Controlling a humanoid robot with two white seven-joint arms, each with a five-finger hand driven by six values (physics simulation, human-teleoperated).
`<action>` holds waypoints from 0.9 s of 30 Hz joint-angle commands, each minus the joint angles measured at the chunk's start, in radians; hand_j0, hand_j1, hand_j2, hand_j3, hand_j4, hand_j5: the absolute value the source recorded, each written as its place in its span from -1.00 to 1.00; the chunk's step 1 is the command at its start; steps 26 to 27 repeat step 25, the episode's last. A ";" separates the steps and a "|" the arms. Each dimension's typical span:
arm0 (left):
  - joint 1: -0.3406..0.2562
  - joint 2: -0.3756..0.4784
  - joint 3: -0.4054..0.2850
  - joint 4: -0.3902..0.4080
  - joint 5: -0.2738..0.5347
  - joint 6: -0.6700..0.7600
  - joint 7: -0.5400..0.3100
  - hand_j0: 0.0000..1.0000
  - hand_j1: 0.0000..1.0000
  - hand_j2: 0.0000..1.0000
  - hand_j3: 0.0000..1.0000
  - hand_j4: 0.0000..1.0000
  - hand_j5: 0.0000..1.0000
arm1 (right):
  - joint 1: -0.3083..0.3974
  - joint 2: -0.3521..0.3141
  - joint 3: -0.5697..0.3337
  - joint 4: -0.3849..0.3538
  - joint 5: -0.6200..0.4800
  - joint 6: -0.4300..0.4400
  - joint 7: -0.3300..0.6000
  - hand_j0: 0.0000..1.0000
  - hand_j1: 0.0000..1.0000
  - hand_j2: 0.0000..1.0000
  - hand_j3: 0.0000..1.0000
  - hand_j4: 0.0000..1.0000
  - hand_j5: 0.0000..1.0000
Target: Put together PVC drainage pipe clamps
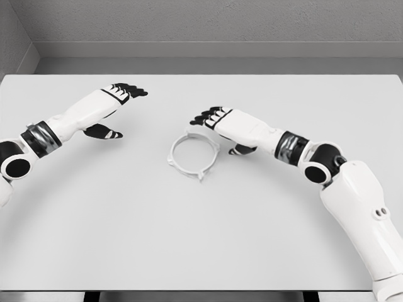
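Note:
A white ring-shaped pipe clamp (192,155) with small tabs lies flat on the table near the middle. My right hand (211,117) hovers just right of and behind the ring, palm down, fingers stretched toward the left and holding nothing; its thumb (241,150) hangs beside the ring's right edge. My left hand (126,93) is further left and back, well apart from the clamp, fingers extended and open, thumb (104,132) pointing down and right.
The white table (201,239) fills the view, with its front edge at the bottom and a grey wall (201,25) beyond the far edge. The right arm reaches in from the lower right corner, the left one from the middle of the left edge.

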 commanded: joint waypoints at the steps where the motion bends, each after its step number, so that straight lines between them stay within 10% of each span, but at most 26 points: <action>1: 0.000 0.000 0.000 0.000 0.007 0.000 0.001 1.00 1.00 1.00 1.00 1.00 1.00 | 0.000 0.003 -0.002 0.000 -0.006 0.002 0.002 1.00 1.00 1.00 1.00 1.00 1.00; 5: 0.000 0.000 0.000 0.000 0.007 0.000 0.001 1.00 1.00 1.00 1.00 1.00 1.00 | -0.020 -0.029 -0.101 -0.031 -0.020 0.002 0.005 1.00 1.00 1.00 1.00 1.00 1.00; 8: 0.000 0.000 0.002 0.000 0.005 0.000 0.001 1.00 1.00 1.00 1.00 1.00 1.00 | 0.024 -0.076 -0.304 -0.235 -0.023 0.002 0.077 1.00 1.00 1.00 1.00 1.00 1.00; 17: 0.014 0.048 0.003 -0.004 0.017 0.000 0.001 1.00 1.00 1.00 1.00 1.00 1.00 | 0.423 -0.210 -0.786 -0.459 -0.117 -0.051 0.077 1.00 1.00 1.00 1.00 1.00 1.00; 27: 0.043 0.071 0.097 0.039 0.017 0.000 0.001 1.00 1.00 1.00 1.00 1.00 1.00 | 0.439 -0.211 -0.786 -0.459 -0.117 -0.051 0.079 1.00 1.00 1.00 1.00 1.00 1.00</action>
